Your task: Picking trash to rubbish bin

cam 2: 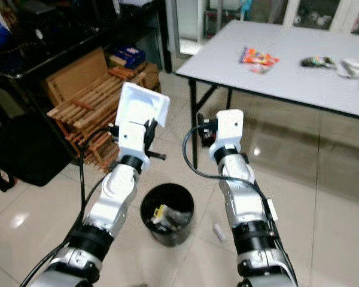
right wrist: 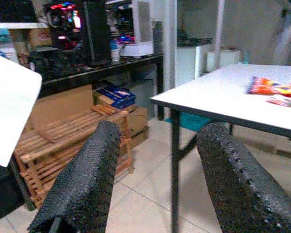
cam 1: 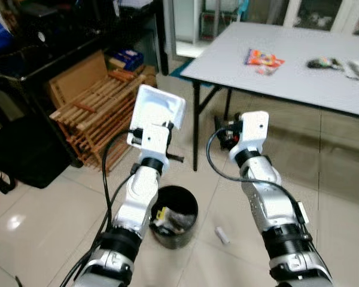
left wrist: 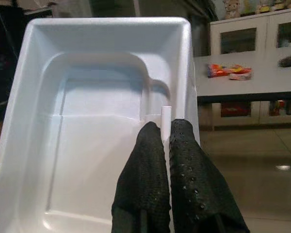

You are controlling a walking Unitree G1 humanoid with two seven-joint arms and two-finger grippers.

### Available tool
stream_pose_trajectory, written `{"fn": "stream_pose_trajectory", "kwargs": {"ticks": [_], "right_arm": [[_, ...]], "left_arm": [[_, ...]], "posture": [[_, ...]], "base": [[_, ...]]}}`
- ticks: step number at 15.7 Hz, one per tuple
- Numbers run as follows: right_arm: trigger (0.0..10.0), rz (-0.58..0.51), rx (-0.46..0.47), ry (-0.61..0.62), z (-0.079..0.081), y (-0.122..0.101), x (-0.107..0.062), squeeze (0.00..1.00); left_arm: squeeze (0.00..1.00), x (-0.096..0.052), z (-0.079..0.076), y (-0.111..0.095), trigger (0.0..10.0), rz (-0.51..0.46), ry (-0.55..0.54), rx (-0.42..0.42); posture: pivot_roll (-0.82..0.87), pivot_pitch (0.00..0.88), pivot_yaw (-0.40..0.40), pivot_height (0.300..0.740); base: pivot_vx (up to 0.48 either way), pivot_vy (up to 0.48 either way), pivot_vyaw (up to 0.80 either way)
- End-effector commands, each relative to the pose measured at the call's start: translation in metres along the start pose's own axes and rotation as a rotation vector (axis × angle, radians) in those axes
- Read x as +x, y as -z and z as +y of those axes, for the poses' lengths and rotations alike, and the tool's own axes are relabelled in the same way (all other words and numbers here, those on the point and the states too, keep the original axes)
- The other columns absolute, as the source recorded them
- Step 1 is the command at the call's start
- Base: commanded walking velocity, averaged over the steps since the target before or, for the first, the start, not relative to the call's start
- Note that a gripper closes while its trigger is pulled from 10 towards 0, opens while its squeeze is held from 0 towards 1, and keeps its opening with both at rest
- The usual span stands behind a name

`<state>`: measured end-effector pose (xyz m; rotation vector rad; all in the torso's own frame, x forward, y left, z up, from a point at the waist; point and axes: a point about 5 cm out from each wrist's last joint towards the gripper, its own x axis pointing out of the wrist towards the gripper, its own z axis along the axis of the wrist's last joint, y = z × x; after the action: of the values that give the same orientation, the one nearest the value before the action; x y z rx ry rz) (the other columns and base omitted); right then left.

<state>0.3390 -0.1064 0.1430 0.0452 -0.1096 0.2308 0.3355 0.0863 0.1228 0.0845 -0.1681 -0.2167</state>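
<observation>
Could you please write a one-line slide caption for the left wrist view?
Left gripper shut on the rim of a white foam tray.

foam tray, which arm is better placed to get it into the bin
Left. The left gripper is already shut on the foam tray, held above and a little behind the bin. The right gripper is open and holds nothing, pointing toward the table.

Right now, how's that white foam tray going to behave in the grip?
Foam tray looks thin and very light. The left pincer pinches only its rim, so it may flex or crack. Its broad, tilted face could swing as the arm moves.
</observation>
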Motion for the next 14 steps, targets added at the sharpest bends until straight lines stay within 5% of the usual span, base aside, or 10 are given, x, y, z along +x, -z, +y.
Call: {"fn": "stream_pose_trajectory", "kwargs": {"ticks": [1,14], "right_arm": [[10.0,-0.003,-0.003,-0.032,0.0103,-0.0029,0.0034,0.0],[10.0,-0.016,0.015,-0.036,0.012,-0.0039,0.0031,0.0]], "left_arm": [[0.0,0.0011,0.0107,-0.0004,10.0,0.004,-0.029,0.015],[0.0,0.0004,0.009,0.0011,10.0,0.011,-0.015,0.024]], "posture": [[0.03,0.021,0.078,0.74],[0.03,0.012,0.081,0.74]], "base": [[0.356,0.0,0.0],[0.379,0.0,0.0]]}}
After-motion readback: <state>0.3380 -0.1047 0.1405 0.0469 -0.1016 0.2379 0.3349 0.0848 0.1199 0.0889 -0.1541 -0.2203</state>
